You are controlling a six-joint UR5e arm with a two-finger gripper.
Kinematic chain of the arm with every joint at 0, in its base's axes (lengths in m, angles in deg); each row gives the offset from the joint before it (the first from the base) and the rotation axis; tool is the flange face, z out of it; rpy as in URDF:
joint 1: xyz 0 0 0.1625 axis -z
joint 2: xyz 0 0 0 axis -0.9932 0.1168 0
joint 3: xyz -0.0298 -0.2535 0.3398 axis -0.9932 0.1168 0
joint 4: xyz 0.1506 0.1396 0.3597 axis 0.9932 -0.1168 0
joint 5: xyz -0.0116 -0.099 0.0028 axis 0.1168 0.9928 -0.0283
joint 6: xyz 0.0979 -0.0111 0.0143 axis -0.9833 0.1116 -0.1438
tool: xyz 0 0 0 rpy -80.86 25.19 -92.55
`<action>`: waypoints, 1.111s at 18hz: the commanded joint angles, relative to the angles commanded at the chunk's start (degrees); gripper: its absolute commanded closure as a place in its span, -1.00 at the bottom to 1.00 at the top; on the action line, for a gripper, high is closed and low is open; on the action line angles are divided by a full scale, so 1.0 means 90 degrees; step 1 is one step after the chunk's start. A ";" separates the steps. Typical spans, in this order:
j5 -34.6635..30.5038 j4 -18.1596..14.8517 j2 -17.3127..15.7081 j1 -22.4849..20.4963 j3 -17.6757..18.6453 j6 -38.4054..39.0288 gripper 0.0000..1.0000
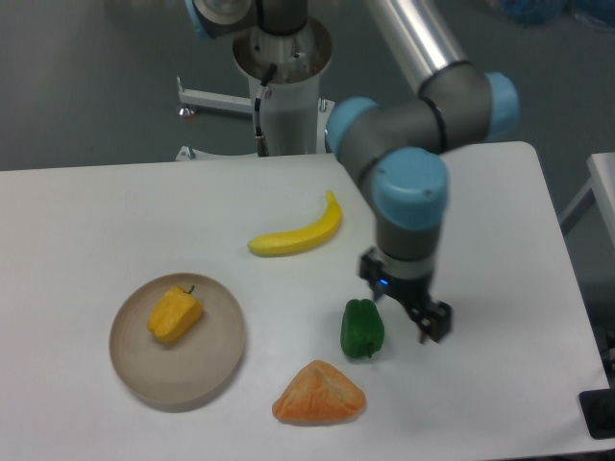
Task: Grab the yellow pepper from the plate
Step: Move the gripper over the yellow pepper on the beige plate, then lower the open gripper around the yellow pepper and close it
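You face a white table (pixel 115 211) lit evenly from above, with a dull grey-green wall (pixel 86 86) behind it. A white metal stand (pixel 207 101) sits against that wall.

Setting: a robotics laboratory or test cell, not a home or kitchen.

Evidence:
- An industrial-type arm (pixel 423 106) with grey links and light-blue joint caps is mounted on a white pedestal (pixel 288 106) behind the table (pixel 96 211).
- The table is a plain white work surface with no cloth, cutlery or appliances.
- The items on it are toy-like food props laid out apart from one another: a banana (pixel 298 233), a green pepper (pixel 361 328), an orange pastry lump (pixel 319 394) and a yellow pepper (pixel 175 314) on a beige plate (pixel 144 370).
- The background is a bare grey wall and floor, with a white metal frame (pixel 216 99) standing behind the pedestal.
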 joint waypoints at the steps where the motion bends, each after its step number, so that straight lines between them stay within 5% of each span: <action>1: 0.0020 -0.0010 -0.0068 0.0127 0.0098 0.0303 -1.00; 4: 0.0165 0.0019 -0.0244 0.0517 0.0605 0.0822 -1.00; 8: 0.1044 0.0097 -0.0235 0.0850 0.0763 0.1856 -1.00; 11: 0.1201 0.0506 -0.0176 0.1113 0.0908 0.2374 -1.00; 15: 0.1192 0.1443 -0.0215 0.1406 0.1581 0.2601 -1.00; 20: 0.1133 0.1552 -0.0157 0.1671 0.1729 0.2698 -1.00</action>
